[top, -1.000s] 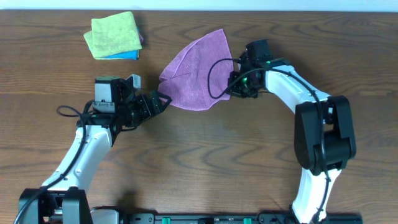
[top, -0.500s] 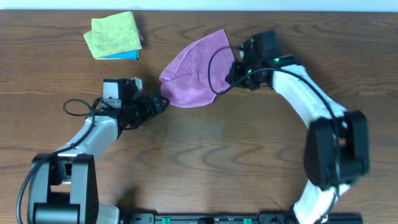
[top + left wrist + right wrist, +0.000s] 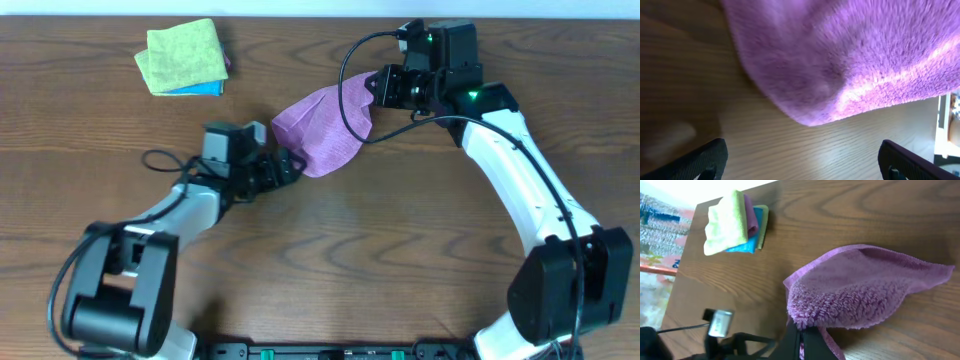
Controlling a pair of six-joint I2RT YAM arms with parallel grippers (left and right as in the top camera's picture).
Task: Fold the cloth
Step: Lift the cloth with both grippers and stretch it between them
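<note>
The purple cloth (image 3: 322, 135) is partly lifted off the wooden table, bunched and draping down. My right gripper (image 3: 383, 90) is shut on its far right edge and holds that edge up. In the right wrist view the jaws (image 3: 802, 336) pinch the terry edge, and the cloth (image 3: 865, 290) folds over in front. My left gripper (image 3: 290, 165) is open, low at the cloth's near left edge. In the left wrist view its fingers (image 3: 805, 165) are wide apart with only bare table between them, and the cloth (image 3: 850, 55) hangs just ahead.
A stack of folded cloths, yellow-green (image 3: 182, 55) over blue (image 3: 205, 89), lies at the far left of the table; it also shows in the right wrist view (image 3: 732, 225). A black cable (image 3: 345, 100) loops over the purple cloth.
My right gripper has moved toward the far edge and up, lifting the cloth's edge so the cloth bunches up. My left gripper has moved right, along the cloth's near edge.
</note>
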